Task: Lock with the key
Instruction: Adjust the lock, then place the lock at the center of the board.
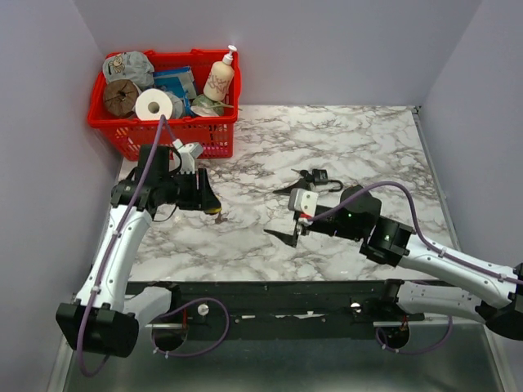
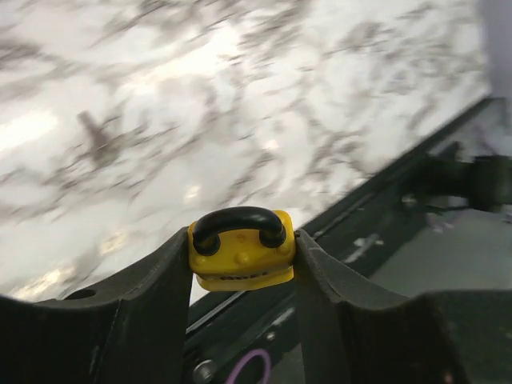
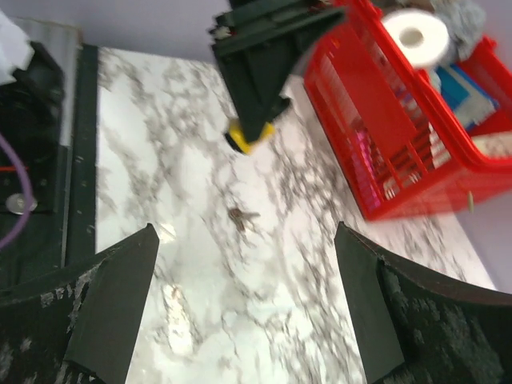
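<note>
The marble table (image 1: pixel 359 147) is being shared by both arms, and its smooth top is being judged the main source of risk: a thin, flat thing lying on it is probably hard to pinch and may be pushed away by a finger instead of being lifted. A second risk is being seen at the left gripper (image 1: pixel 211 204), which is being kept clenched on the yellow padlock (image 2: pixel 242 258) only by its two sides. The lock may be twisted in this grip when a key is being pressed into it. The right gripper (image 1: pixel 283 213) is being held released, with the jaws wide apart and nothing between them.

The small dark object on the marble, apparently the key (image 3: pixel 240 217), is being seen flat on the table, ahead of the right fingertips and apart from them. It is lying between this claw and the padlock, untouched by either.
</note>
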